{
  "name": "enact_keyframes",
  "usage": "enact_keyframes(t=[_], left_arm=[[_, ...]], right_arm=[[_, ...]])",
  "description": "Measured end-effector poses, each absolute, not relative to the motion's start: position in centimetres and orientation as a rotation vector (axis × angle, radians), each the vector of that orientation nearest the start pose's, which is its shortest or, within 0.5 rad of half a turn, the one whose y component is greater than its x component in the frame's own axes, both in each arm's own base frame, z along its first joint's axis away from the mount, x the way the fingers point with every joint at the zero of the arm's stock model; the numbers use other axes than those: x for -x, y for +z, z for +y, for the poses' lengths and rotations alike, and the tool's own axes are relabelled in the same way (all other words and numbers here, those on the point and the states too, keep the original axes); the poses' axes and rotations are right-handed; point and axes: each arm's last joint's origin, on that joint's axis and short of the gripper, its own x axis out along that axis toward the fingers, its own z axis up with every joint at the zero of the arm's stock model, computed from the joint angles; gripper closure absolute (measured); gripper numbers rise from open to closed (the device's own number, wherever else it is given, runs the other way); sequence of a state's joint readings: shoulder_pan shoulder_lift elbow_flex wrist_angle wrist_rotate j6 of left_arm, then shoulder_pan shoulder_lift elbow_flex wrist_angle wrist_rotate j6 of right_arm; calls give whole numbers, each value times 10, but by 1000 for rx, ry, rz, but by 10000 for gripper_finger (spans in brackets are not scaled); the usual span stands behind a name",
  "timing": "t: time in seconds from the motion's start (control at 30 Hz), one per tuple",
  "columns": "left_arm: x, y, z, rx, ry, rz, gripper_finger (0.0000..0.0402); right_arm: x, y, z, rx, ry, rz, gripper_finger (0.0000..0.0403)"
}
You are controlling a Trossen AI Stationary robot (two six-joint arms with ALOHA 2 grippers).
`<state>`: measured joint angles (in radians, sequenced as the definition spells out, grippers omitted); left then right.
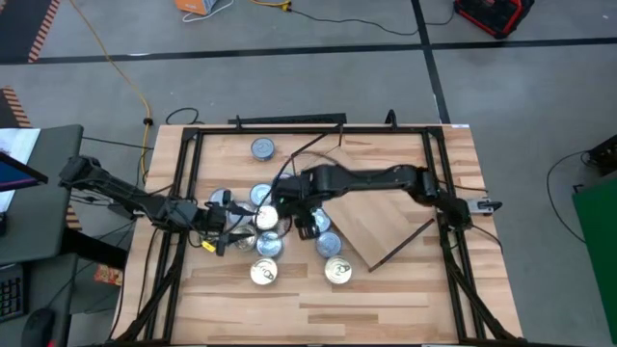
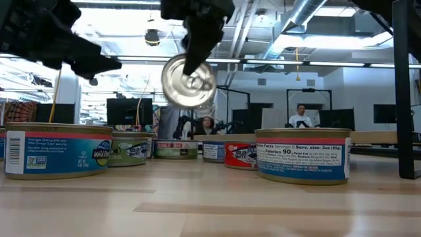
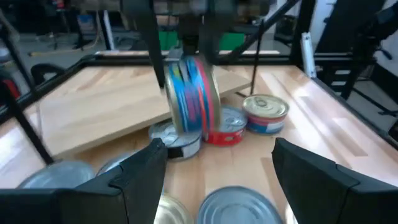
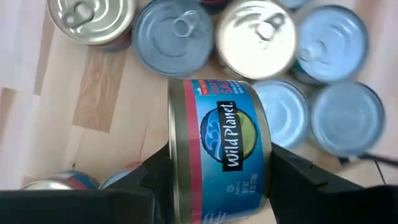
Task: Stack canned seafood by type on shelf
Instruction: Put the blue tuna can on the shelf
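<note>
My right gripper (image 1: 287,204) reaches in from the table's right and is shut on a blue-labelled tin with a red band (image 4: 217,149), lifted above the cluster of tins (image 1: 262,231). In the low view this tin (image 2: 189,80) hangs in the air with its silver lid facing the near edge. My left gripper (image 3: 217,180) is open, well above the left tins, and its fingers point toward the held tin (image 3: 193,93). The shelf (image 1: 381,224), a light-wood board with a dark frame, lies askew right of the tins. My right gripper pinches the tin between its two fingers (image 4: 155,180), one on the lid face (image 2: 194,85) and one on the opposite flat face. The fingers come from above, pointing down. The tin is lifted clear and stands on edge, its labelled side wall (image 4: 230,140) toward the wrist camera.
Several tins stand flat on the table under and around both grippers (image 4: 255,37). One tin stands apart toward the far edge (image 1: 262,148), and two sit nearer the near edge (image 1: 263,273) (image 1: 337,271). Dark frame rails (image 1: 188,193) run along the table's sides.
</note>
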<state>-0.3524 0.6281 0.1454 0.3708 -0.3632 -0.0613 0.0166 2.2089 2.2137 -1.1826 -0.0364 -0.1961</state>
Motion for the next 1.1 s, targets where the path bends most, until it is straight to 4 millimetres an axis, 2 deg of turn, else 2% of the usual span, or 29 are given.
enact_keyframes(t=[0.17,0.3,0.47,0.7,0.97,1.1], left_arm=[[-139,184,-43,37,-3,128,123],[-138,184,-47,42,-26,130,123],[-137,183,-48,59,-26,145,123],[-137,185,-47,66,12,122,123],[-137,185,-47,66,14,123,123],[-137,184,-47,65,14,125,123]], right_arm=[[-444,291,-15,42,139,1143,190],[-429,292,-25,18,108,1063,190],[-402,279,-35,-49,68,1007,189],[-363,269,-60,-243,0,899,189],[-340,261,-82,-422,-95,866,188],[-336,256,-88,-480,-42,879,186]])
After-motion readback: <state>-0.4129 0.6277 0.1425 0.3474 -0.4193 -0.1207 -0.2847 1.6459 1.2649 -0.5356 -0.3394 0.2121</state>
